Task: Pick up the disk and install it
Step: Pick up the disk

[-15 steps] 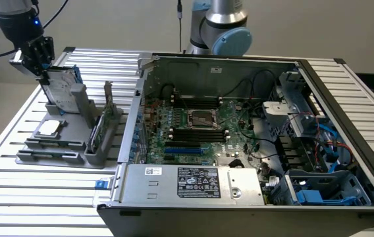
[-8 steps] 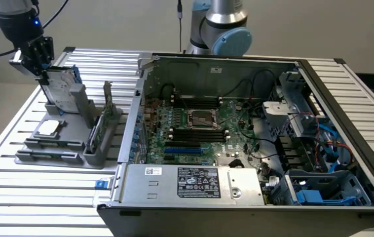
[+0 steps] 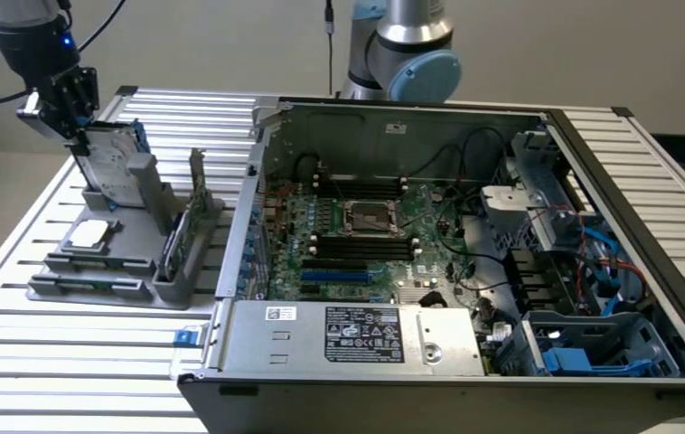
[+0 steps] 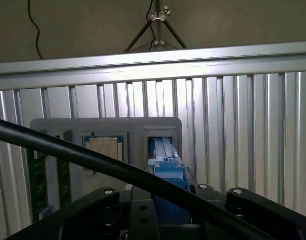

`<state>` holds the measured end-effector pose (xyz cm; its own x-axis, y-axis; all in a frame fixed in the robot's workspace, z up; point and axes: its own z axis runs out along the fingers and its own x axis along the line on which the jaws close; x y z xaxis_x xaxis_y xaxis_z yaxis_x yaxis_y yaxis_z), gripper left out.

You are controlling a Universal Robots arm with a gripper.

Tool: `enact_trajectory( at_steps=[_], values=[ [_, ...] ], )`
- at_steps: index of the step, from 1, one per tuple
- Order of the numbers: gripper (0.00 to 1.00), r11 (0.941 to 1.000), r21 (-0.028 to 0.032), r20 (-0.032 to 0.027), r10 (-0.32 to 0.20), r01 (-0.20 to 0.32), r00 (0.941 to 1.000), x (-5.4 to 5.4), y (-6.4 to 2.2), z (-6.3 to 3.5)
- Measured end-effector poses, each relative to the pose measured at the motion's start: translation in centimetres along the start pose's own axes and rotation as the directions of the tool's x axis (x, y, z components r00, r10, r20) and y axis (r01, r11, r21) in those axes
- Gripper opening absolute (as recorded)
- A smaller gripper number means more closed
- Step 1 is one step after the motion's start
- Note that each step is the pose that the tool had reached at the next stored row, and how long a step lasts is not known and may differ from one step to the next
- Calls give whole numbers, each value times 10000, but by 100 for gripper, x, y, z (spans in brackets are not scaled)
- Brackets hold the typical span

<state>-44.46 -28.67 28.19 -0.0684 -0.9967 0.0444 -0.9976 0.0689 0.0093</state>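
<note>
- Spanning the scene, a slatted aluminium table carries everything else.
- An open computer case lies on its side and takes up most of the table's middle and the exterior view's right. Inside it are a green motherboard, a silver power supply box with a printed label along the near edge, loose black cables, and a blue plastic bay in the near corner at the exterior view's right.
- A robot arm, silver with a pale blue joint cap, rises behind the case; its dark wrist section hangs at the upper part of the exterior view's left.
- A grey parts holder sits on the table just beside the case, at the exterior view's left.
- The disk, silver-grey with a blue carrier edge, stands on end in the slot at the far end of the holder, leaning slightly, its lower part seated in the grey upright.
- The black gripper is right at the disk's upper end. In the wrist view the blue carrier runs from the holder's slot up into the gripper body. I cannot tell whether the gripper is clamped on the disk or merely standing around it.
- A thick black cable crosses the wrist view in front of the holder.
- Thin green circuit cards stand on edge on the holder's side nearest the case.
- A small square silver chip lies flat in a recess in the middle of the holder, near the foot of the disk.
</note>
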Motion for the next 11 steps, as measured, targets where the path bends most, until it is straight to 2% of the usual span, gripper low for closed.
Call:
enact_trajectory(
  at_steps=[11],
  values=[
    [33, 10000, -2, 0, 0, 0, 10000, 0, -3, -3]
  ],
)
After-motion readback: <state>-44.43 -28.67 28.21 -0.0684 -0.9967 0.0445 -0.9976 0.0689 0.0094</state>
